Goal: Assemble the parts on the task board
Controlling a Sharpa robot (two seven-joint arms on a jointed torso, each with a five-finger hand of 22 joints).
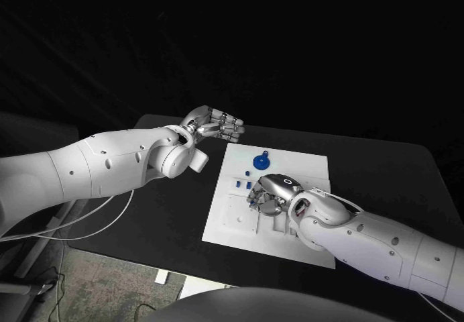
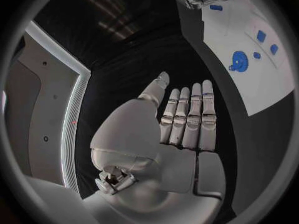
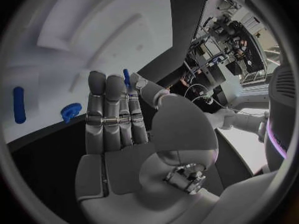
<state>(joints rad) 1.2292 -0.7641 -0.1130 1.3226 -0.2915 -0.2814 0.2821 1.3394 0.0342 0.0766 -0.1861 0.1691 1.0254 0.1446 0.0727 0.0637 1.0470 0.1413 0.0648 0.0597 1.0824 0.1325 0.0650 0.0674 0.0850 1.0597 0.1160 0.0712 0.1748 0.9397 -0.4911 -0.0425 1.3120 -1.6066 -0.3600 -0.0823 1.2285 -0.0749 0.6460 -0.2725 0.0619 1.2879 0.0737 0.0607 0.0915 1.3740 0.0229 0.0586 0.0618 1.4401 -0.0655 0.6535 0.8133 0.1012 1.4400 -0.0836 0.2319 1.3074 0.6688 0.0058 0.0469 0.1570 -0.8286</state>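
The white task board (image 1: pixel 300 168) lies in the middle of the black table. A round blue part (image 1: pixel 261 162) sits near its far edge, and three small blue parts (image 1: pixel 238 181) lie left of its middle. My right hand (image 1: pixel 273 191) hovers low over the board's middle. In the right wrist view its fingers (image 3: pixel 106 109) are curled, and the thumb pinches a slim blue part (image 3: pixel 126 77) against the nearest finger. My left hand (image 1: pixel 214 125) hangs off the board's far left corner, flat and holding nothing, its fingers (image 2: pixel 187 117) straight and side by side.
The left wrist view shows the board (image 2: pixel 249 89) with the round blue part (image 2: pixel 238 60) and small blue parts (image 2: pixel 261 35) beside it. Bare black table (image 1: pixel 387 161) surrounds the board. The table's near edge drops to a floor with cables (image 1: pixel 106 215).
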